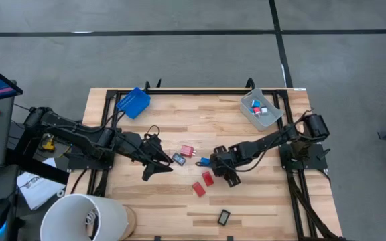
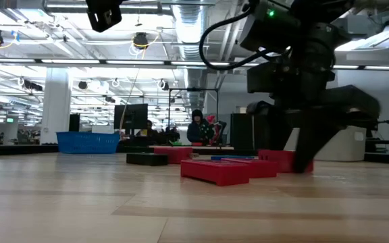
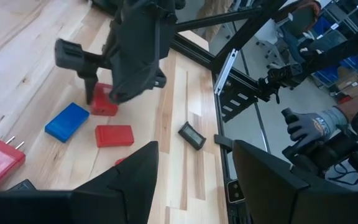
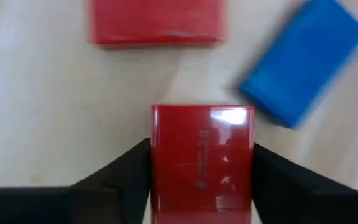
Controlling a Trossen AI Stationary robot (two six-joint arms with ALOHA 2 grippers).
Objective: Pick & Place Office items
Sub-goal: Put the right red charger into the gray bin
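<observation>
The right tool [image 4: 201, 186] straddles a red block [image 4: 202, 158], fingers flanking its long sides, apparently grasping it. The left tool [image 1: 158, 165] waits released.

In the right wrist view, the red block [image 4: 202, 163] between the jaws is cut off by the lower picture edge; its embossed lettering legibly shows "3.0". A second red block [image 4: 156, 22] is cut off at the upper edge. In the high view, the clear bin [image 1: 261, 109] holds pieces too small to identify.
</observation>
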